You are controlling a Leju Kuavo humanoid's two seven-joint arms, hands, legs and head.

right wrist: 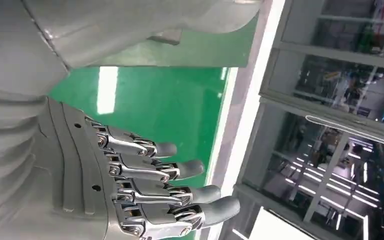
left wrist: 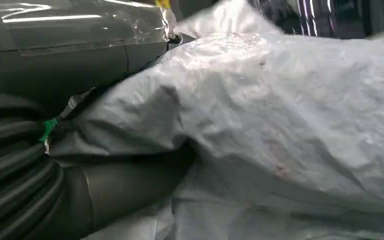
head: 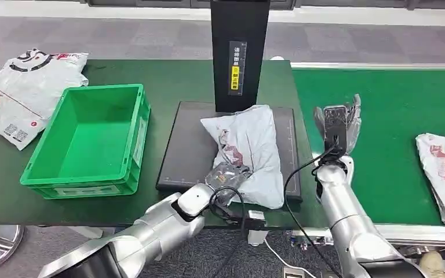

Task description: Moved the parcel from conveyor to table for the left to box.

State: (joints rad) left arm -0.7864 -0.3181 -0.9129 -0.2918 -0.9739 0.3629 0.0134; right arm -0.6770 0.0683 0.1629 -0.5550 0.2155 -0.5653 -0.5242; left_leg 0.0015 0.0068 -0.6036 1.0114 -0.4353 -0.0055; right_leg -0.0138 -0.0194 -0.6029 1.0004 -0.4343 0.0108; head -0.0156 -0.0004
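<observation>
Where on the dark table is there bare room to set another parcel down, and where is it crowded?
Free: the table strip between the green crate and the black post, and the crate's empty inside. Crowded: the black pad, where the left hand grips the grey parcel.

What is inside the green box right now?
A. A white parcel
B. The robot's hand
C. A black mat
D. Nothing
D. The green box shows only its bare green floor in the head view; the white parcel lies on the black mat beside it, with the left hand on its near end.
</observation>
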